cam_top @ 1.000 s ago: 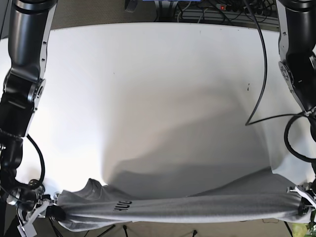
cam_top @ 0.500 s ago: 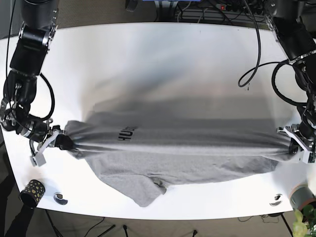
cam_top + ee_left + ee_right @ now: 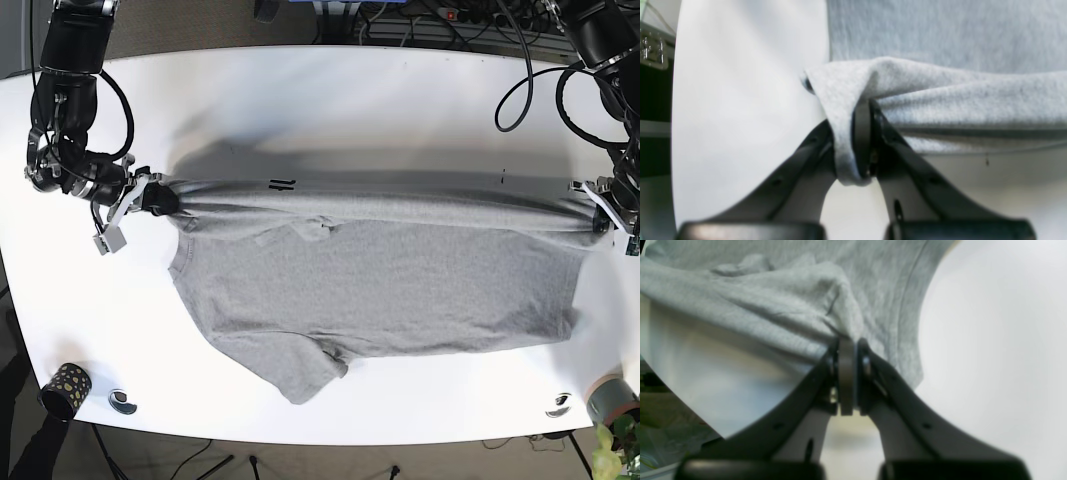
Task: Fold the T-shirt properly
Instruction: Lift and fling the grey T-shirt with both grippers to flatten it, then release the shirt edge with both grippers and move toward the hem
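A grey T-shirt (image 3: 380, 275) hangs stretched across the white table (image 3: 330, 110), held taut along its upper edge between both arms. In the base view my left gripper (image 3: 600, 218) is at the right, shut on a bunched corner of the T-shirt (image 3: 893, 86). My right gripper (image 3: 160, 198) is at the left, shut on the opposite corner of the T-shirt (image 3: 773, 306). The left wrist view has cloth wrapped over the left gripper (image 3: 860, 146), and the right gripper (image 3: 846, 373) has its jaws pressed tight on the fabric. A sleeve droops at the shirt's lower left (image 3: 300, 375).
A dark speckled cup (image 3: 62, 385) stands at the table's front left corner, with a small round object (image 3: 122, 402) beside it. Another small round object (image 3: 558, 405) and a grey pot (image 3: 612, 398) sit at the front right. Cables (image 3: 420, 15) lie behind the far edge.
Both grippers have carried the taut shirt edge farther back across the table. The shirt's body now trails toward the front edge, lying flatter than before.
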